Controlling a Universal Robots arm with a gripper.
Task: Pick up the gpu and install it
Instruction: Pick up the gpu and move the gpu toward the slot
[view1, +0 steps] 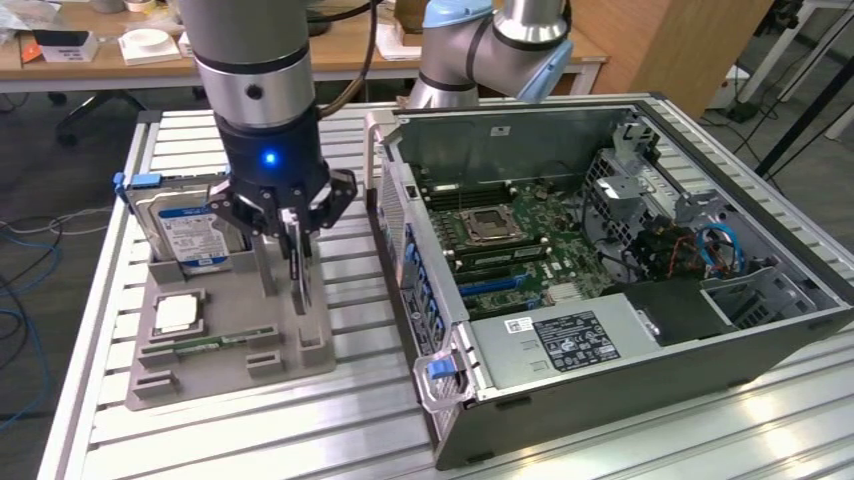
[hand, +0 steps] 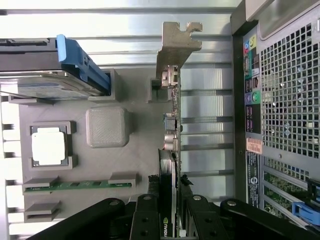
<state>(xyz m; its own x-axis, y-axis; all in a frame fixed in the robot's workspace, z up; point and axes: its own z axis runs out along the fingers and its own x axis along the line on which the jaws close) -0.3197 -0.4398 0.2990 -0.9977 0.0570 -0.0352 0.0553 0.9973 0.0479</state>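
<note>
On the bench (view1: 360, 400), the grey holder (view1: 227, 375) carries a blue-labelled hard drive (view1: 194, 225) standing on edge at its far left corner. A CPU (view1: 178, 313) and a memory stick (view1: 214, 343) sit in its nearer slots. Above the holder's right edge the gpu (view1: 302, 280) hangs upright, and the pincer (view1: 296, 235) pinches its top edge. The wrist view adds the card seen edge-on, with the fingers (hand: 192, 212) pressed on both faces. Its silver bracket (hand: 177, 45) is past the holder's end slot, and the card is held above the holder. Right of the holder lies the open computer case (view1: 601, 410).
</note>
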